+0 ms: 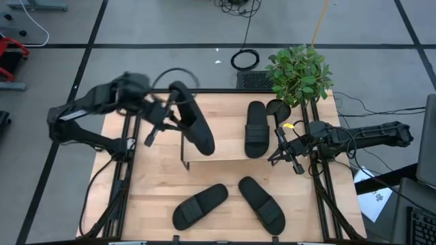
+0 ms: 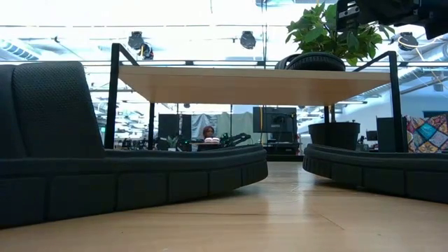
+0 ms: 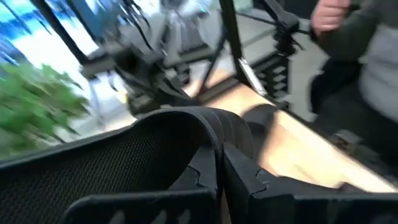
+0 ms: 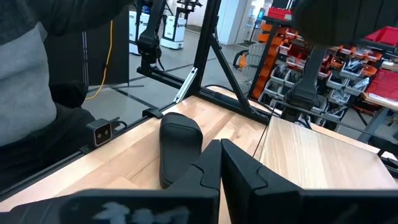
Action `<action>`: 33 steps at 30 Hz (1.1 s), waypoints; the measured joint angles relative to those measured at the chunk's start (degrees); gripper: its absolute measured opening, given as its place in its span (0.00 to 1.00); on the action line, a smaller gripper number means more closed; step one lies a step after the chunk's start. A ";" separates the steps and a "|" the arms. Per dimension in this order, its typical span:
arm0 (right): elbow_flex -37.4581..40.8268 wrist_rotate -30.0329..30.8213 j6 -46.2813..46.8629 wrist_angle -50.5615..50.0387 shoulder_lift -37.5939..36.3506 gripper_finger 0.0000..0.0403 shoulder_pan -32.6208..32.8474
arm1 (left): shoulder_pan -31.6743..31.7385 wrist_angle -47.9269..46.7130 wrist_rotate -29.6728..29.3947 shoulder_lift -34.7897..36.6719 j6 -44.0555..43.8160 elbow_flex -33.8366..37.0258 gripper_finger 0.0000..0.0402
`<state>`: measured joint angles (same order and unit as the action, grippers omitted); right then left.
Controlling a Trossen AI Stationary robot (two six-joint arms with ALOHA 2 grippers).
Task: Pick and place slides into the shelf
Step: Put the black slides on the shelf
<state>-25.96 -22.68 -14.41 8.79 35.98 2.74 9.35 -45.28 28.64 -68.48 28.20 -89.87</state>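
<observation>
1. We are holding one slide (image 1: pixel 194 126) in the left end effector (image 1: pixel 163 122), fingers clamped narrow on its strap. The end effector sits at about 9 o'clock from the slide, over the left end of the shelf (image 1: pixel 225 151).
2. This carried slide's long axis is running from roughly 11 o'clock to 5 o'clock, its toe end reaching over the shelf's top board. Whether it is already touching the board, we cannot tell from above.
3. The shelf's light board is lying across the middle of the bench (image 1: pixel 150 197), and the left arm is clearly the nearer one to its free left half.
4. A second slide (image 1: pixel 255 129) is lying on the right half of the board, long axis 12 to 6 o'clock, with open board between it and the carried one. We judge that gap to be what the placing turns on: the carried slide needs turning toward 12 o'clock to sit alongside without crowding the neighbour or overhanging the left edge.
5. Two more slides are waiting on the bench at 6 o'clock of the shelf: one (image 1: pixel 199 206) angled toward 2 o'clock, the other (image 1: pixel 262 204) toward 10 o'clock, near each other but apart.
6. The right end effector (image 1: pixel 289 153) is resting closed and empty at the shelf's right edge, beside the potted plant (image 1: pixel 298 71).
</observation>
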 joint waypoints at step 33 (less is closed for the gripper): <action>0.04 0.00 -1.29 -0.91 0.07 0.00 0.00 | 15.89 -43.19 29.43 -47.07 2.70 -30.73 0.00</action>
<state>-25.91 -22.68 -15.70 7.88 36.05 2.74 25.23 -88.47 58.06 -115.56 30.90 -120.60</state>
